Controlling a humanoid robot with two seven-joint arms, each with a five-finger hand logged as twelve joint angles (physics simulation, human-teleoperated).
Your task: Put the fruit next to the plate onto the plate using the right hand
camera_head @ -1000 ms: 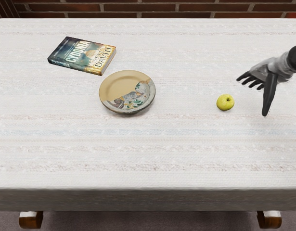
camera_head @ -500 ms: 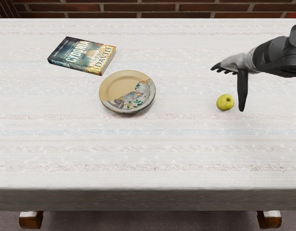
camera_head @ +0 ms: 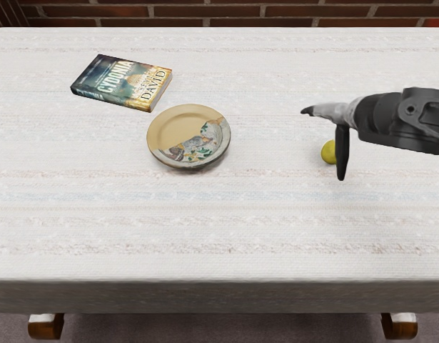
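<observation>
The right arm (camera_head: 412,128) is stretched in level from the right edge; the right hand (camera_head: 336,120) is held open, fingers (camera_head: 313,111) pointed left, thumb hung straight down.

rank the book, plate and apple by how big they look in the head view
1. plate and book: too alike to split.
2. apple: clearly smallest, partly hidden by the right hand.
</observation>
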